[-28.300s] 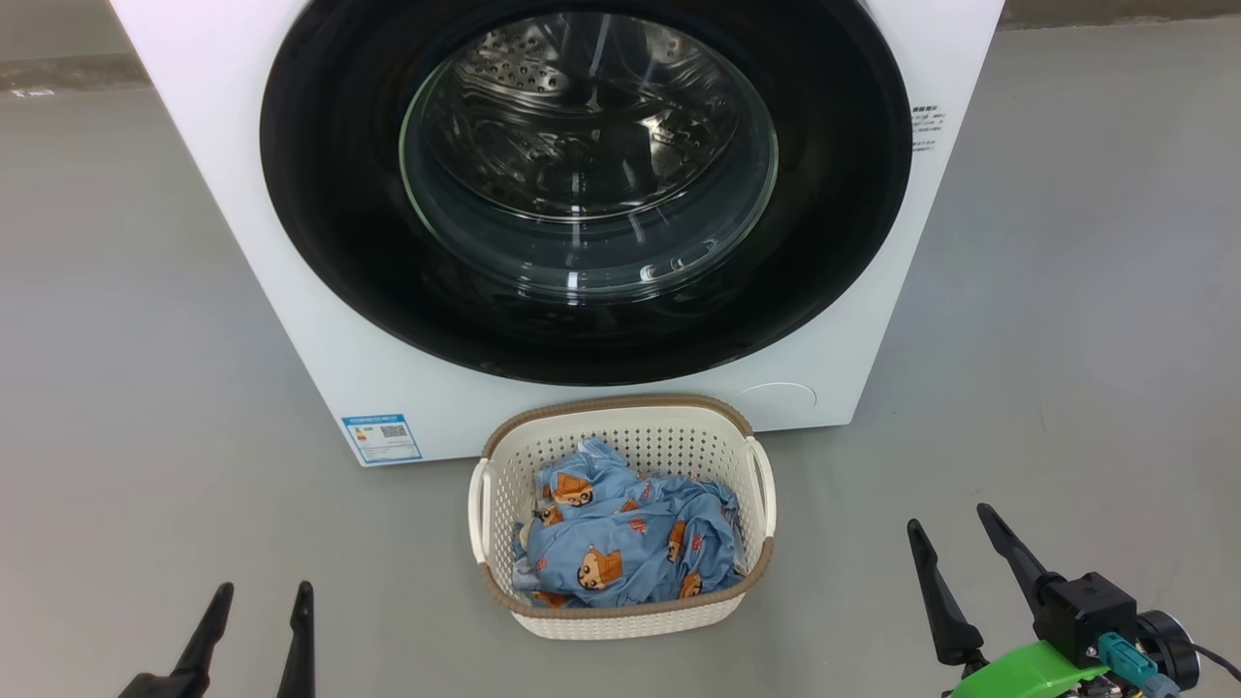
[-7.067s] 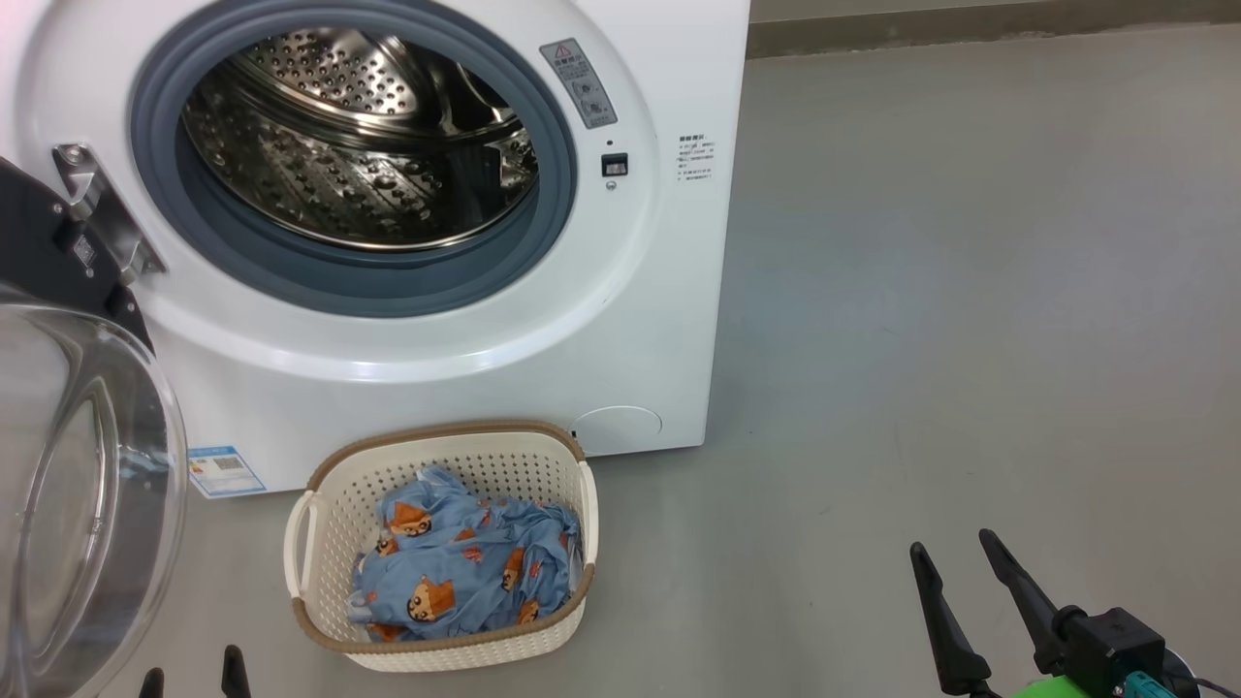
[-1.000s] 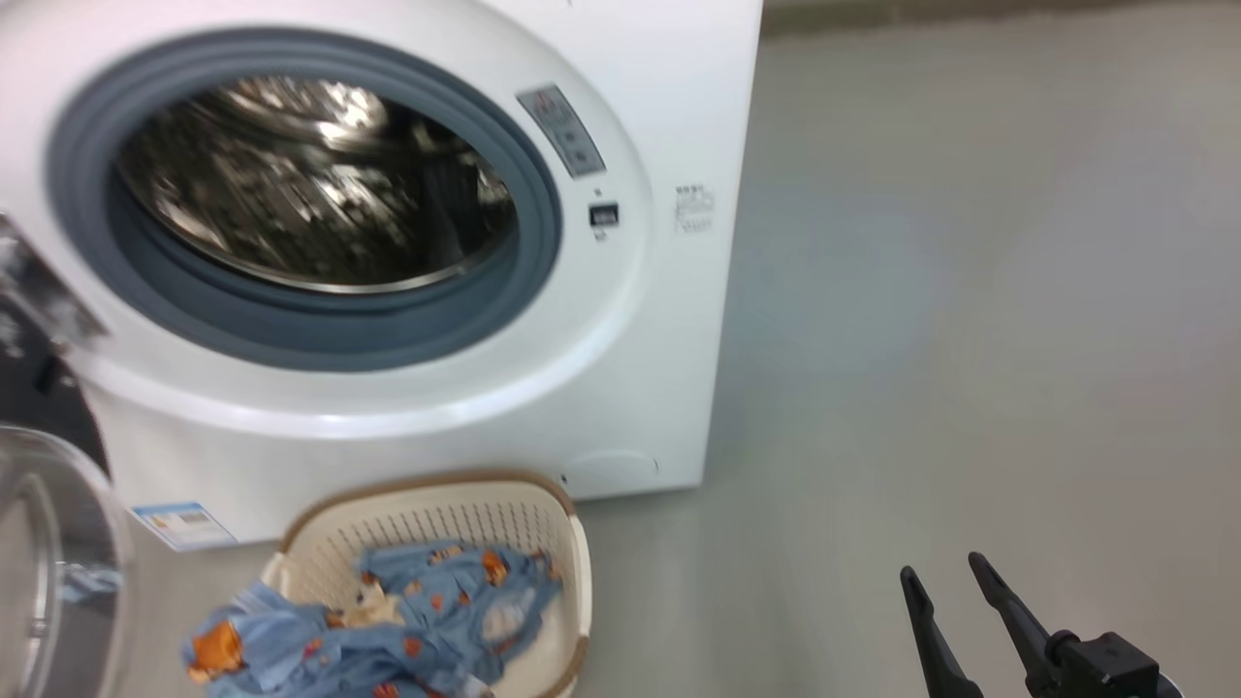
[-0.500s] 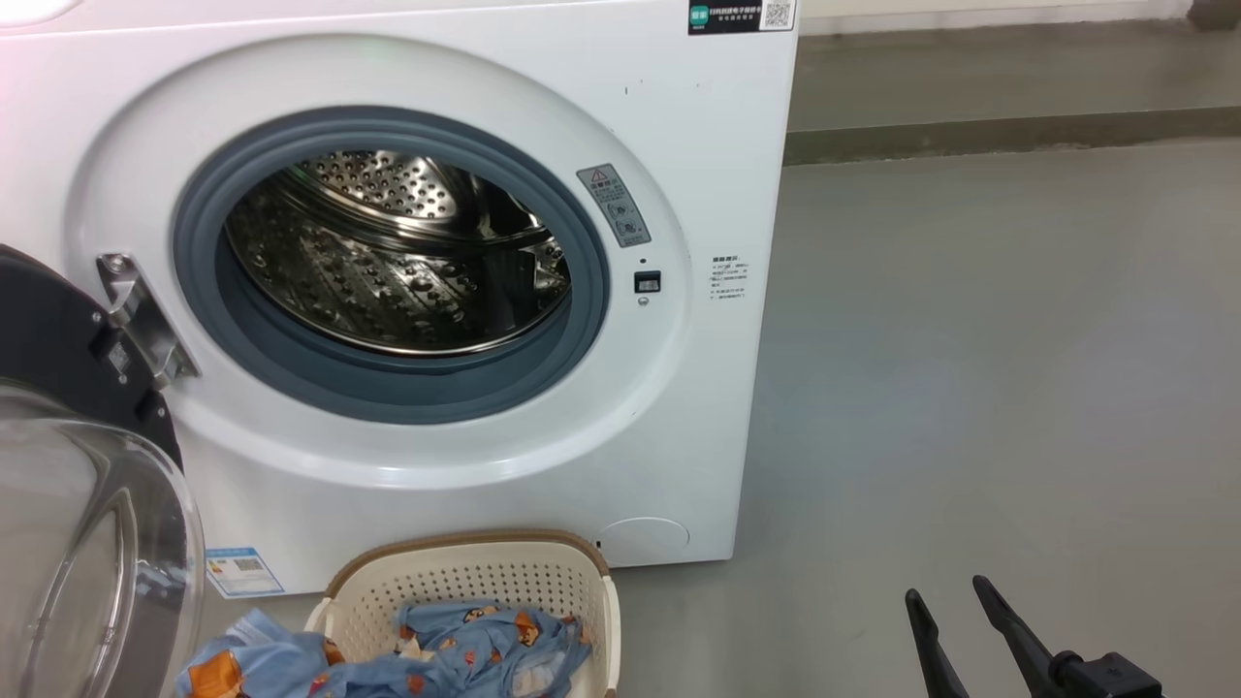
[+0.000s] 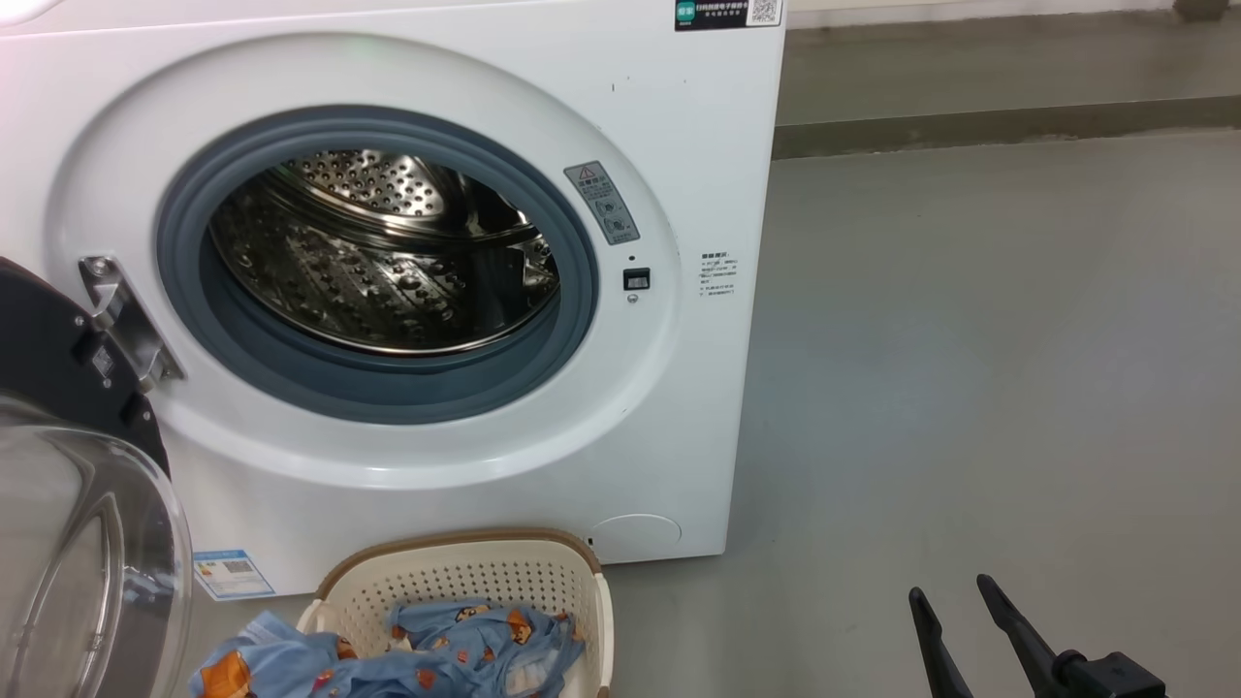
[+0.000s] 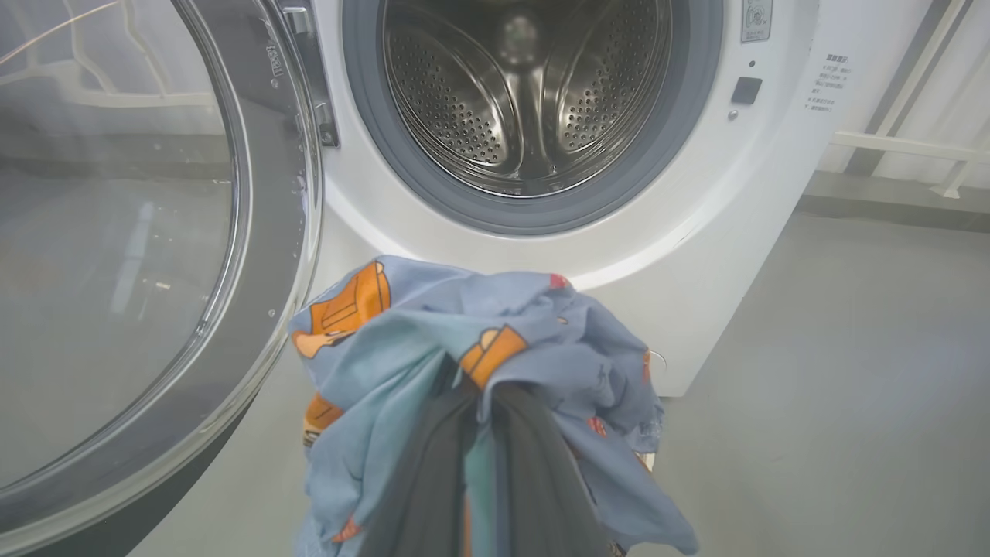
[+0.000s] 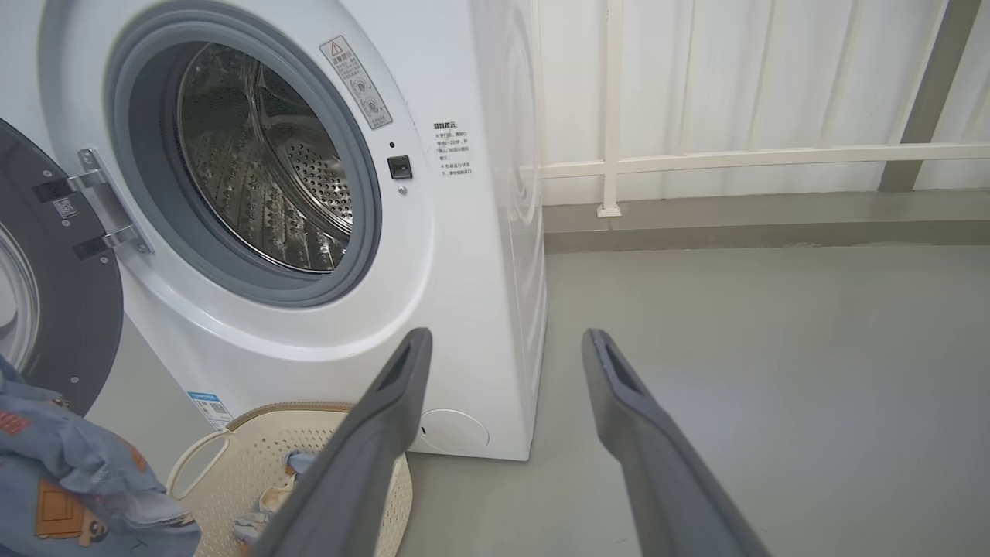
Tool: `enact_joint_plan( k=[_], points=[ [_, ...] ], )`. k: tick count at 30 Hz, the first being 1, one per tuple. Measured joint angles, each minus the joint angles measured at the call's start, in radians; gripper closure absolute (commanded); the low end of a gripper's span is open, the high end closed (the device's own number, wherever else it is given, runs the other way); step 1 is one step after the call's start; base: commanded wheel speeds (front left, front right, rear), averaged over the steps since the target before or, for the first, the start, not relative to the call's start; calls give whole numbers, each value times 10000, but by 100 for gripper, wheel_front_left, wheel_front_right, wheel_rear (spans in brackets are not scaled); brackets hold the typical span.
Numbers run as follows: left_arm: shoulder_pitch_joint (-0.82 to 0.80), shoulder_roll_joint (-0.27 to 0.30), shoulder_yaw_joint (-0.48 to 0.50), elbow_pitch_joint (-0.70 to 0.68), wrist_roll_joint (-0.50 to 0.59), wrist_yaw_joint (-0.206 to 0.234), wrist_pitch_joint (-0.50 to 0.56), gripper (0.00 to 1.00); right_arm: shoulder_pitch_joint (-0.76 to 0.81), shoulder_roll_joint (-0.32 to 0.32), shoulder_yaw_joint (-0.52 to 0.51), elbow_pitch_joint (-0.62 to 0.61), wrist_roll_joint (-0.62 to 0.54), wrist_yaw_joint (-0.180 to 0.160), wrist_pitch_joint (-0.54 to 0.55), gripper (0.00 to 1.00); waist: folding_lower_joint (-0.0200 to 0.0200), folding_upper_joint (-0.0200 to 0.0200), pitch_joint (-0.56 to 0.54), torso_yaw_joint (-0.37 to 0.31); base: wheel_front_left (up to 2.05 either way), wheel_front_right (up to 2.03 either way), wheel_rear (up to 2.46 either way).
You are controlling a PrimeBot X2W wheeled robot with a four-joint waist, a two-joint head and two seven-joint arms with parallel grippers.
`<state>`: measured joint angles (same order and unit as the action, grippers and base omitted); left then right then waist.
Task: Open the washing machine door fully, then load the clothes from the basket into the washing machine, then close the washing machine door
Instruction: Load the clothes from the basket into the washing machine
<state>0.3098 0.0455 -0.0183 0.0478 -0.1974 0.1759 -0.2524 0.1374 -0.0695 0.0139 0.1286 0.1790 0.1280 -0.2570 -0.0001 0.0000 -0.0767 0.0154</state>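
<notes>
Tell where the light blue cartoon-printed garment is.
In the left wrist view the blue garment is clamped in the left end effector, before the white washing machine, right of its open glass door.

1. We log the washing machine (image 5: pixel 679 126) casing as smooth glossy white; metal or plastic, we cannot tell.
2. Its drum (image 5: pixel 388 281): bright perforated steel, mirror glints.
3. The door seal (image 5: pixel 388 393): matt grey rubber.
4. The washing machine door (image 5: pixel 48 339): matt dark grey inner face; window (image 5: pixel 87 562) of clear shiny glass; hinge (image 5: pixel 126 320) of bare silvery metal.
5. The basket (image 5: pixel 465 582): cream perforated plastic, dull sheen; rim (image 5: pixel 456 536) brown, woven-look texture.
6. The clothes (image 6: pixel 479 325): soft light blue printed cloth, matt, creased.
7. The floor (image 5: pixel 970 339): smooth grey, faint sheen.
8. The right gripper (image 7: pixel 506 334), fingers (image 7: pixel 371 449): matt dark grey, we take them for plastic.
</notes>
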Motion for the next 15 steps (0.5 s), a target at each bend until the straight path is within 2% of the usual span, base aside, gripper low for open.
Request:
enact_joint_plan(
  k=[15],
  points=[
    [-13, 0, 65, -27, -2, -96, 0, 100, -1, 15, 4, 0, 0, 0, 0, 0, 1, 0, 87, -59, 0, 0, 0]
  ],
)
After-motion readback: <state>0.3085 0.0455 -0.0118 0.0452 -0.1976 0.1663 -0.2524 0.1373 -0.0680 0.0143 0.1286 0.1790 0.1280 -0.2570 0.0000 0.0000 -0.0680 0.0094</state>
